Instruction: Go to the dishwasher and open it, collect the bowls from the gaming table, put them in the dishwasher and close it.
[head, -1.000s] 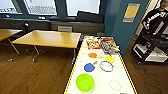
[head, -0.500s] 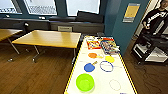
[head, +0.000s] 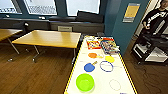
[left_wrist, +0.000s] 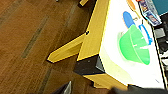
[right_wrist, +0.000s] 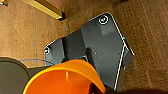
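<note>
The large lime-green bowl (head: 85, 82) stands upright on the near end of the white, yellow-edged gaming table (head: 100, 80). In the left wrist view the same green bowl (left_wrist: 135, 45) sits a little in from the table's (left_wrist: 110, 37) near corner, with my left gripper (left_wrist: 96, 90) off that corner, apart from the bowl. The small orange bowl (right_wrist: 65, 80) hangs close to the right wrist camera, above the floor and the robot's dark base (right_wrist: 100, 45), with my right gripper (right_wrist: 96, 88) shut on its rim. The dishwasher is out of view.
Printed coloured circles and rings mark the table top, and flat game boxes (head: 110, 46) lie at its far end. Wooden tables (head: 50, 38) stand to the left over wood floor. A person (head: 156, 17) stands behind a black cart (head: 152, 47) at the right.
</note>
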